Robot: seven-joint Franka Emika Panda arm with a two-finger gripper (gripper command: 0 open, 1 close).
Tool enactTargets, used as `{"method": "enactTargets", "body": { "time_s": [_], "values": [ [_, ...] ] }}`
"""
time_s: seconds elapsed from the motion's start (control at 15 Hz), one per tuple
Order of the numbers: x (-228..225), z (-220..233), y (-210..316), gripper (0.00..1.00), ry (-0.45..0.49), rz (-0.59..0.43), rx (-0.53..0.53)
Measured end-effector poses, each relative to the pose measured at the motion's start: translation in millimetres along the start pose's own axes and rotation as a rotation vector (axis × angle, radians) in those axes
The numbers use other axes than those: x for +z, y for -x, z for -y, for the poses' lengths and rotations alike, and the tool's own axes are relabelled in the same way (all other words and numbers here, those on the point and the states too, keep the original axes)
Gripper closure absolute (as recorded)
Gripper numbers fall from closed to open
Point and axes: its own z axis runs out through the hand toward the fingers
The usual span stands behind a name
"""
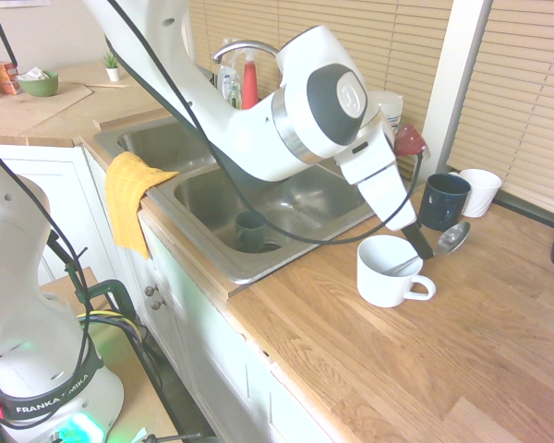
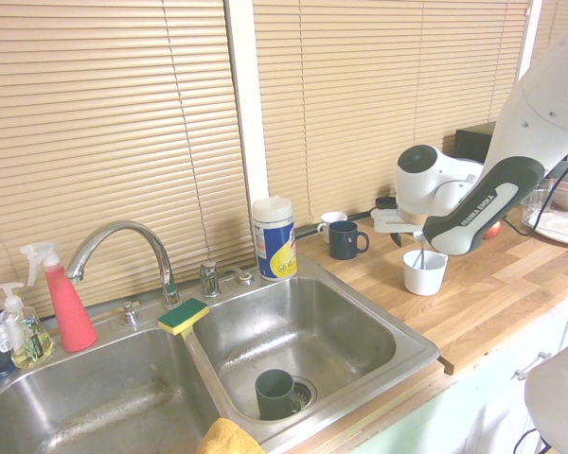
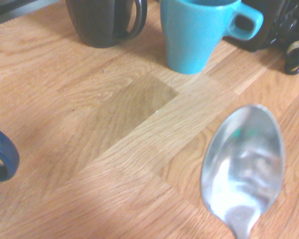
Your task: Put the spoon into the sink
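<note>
So far nothing of the task is done, as you can see: going left to right in the first exterior view, the sink (image 1: 223, 269) holds only a dark mug (image 1: 250, 231) near the drain of its right basin, and no spoon. On the wooden counter (image 1: 369, 369) past the sink's right edge stands a white mug (image 1: 388, 270), and the spoon (image 1: 440, 245) leans in it, handle down inside, bowl out over the rim toward the window side. The claw (image 1: 419, 242) hangs just beside the spoon's neck, fingers released and grasping nothing; contact cannot be told. Left to do, by my judgement: clench on the spoon, lift, carry to the basin.
</note>
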Motion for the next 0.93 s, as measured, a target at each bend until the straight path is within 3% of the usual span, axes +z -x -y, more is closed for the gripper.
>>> {"method": "enactTargets", "body": {
  "time_s": [0.93],
  "values": [
    [33.3,-13.1,-28.5,1.00,0.012,0.021,0.069]
  ]
}}
